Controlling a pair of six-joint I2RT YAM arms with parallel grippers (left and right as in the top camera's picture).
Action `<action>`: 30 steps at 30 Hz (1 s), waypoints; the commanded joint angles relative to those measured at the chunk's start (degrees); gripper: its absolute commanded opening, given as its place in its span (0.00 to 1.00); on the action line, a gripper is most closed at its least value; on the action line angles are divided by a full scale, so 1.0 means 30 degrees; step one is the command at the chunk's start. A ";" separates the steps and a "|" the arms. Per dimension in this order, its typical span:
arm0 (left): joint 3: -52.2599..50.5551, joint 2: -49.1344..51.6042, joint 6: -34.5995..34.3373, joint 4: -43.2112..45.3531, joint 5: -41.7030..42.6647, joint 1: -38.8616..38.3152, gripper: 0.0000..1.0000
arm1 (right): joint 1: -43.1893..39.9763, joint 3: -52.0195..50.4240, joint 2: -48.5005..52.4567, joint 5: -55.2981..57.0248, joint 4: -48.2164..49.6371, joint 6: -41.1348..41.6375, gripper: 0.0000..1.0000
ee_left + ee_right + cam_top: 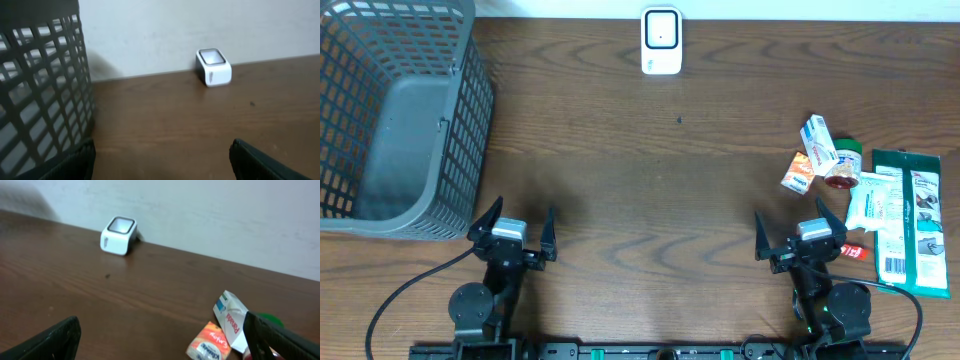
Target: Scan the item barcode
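Left fingertips [255, 167] cropped, basket [45, 85] cut off

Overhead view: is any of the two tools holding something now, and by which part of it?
Nothing is held. The left tool and the right tool both stand open and empty; the packets lie on the table beside the right tool.
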 commanded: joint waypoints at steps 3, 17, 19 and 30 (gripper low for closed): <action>-0.0525 -0.0168 -0.0233 0.0627 0.0219 0.0073 0.86 | -0.0437 -0.0066 -0.0109 0.0277 -0.0080 -0.0415 0.99; -0.0525 0.0000 -0.0240 -0.1239 0.0226 0.0073 0.86 | -0.0437 -0.0066 -0.0109 0.0393 -0.0022 -0.0423 0.99; -0.0525 0.0000 -0.0240 -0.1239 0.0226 0.0073 0.86 | -0.0437 -0.0066 -0.0109 0.0393 -0.0029 -0.0423 0.99; -0.0525 0.0000 -0.0240 -0.1239 0.0226 0.0073 0.86 | -0.0437 -0.0066 -0.0109 0.0393 -0.0022 -0.0423 0.99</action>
